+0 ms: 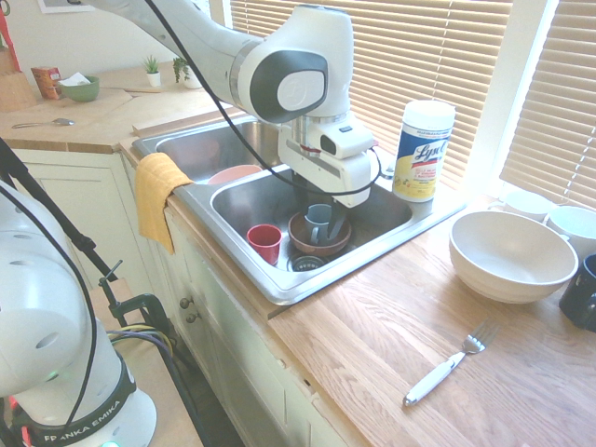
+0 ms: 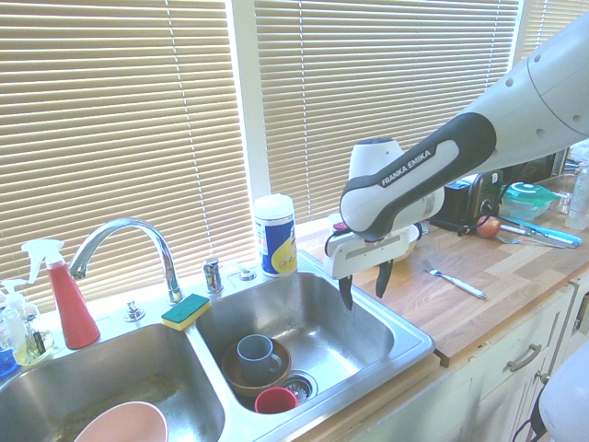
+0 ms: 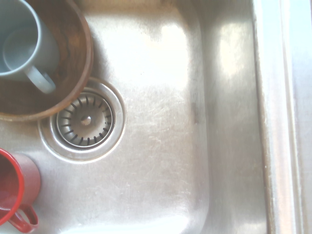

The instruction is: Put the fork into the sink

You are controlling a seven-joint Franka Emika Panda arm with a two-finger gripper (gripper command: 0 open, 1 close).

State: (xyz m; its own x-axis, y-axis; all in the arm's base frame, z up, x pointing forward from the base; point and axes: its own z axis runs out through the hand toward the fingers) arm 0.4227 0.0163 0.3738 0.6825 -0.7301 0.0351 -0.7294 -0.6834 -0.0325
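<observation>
The fork (image 1: pixel 445 366), white-handled with a silver head, lies flat on the wooden counter to the right of the sink (image 1: pixel 244 272). The second exterior view shows the fork (image 2: pixel 456 281) on the counter beyond the arm. My gripper (image 2: pixel 363 287) hangs open and empty over the right basin of the sink (image 2: pixel 345 345), fingers pointing down, well away from the fork. In the first exterior view my gripper (image 1: pixel 324 228) sits low over the basin. The wrist view looks down on the bare steel floor of the sink (image 3: pixel 161 146).
In the right basin stand a brown bowl (image 2: pixel 241 376) holding a grey-blue mug (image 2: pixel 255 353), a red cup (image 2: pixel 275 400) and the drain (image 3: pixel 86 121). A Lysol canister (image 1: pixel 423 151) and a white bowl (image 1: pixel 510 254) stand near the fork. A yellow cloth (image 1: pixel 156 196) drapes the rim.
</observation>
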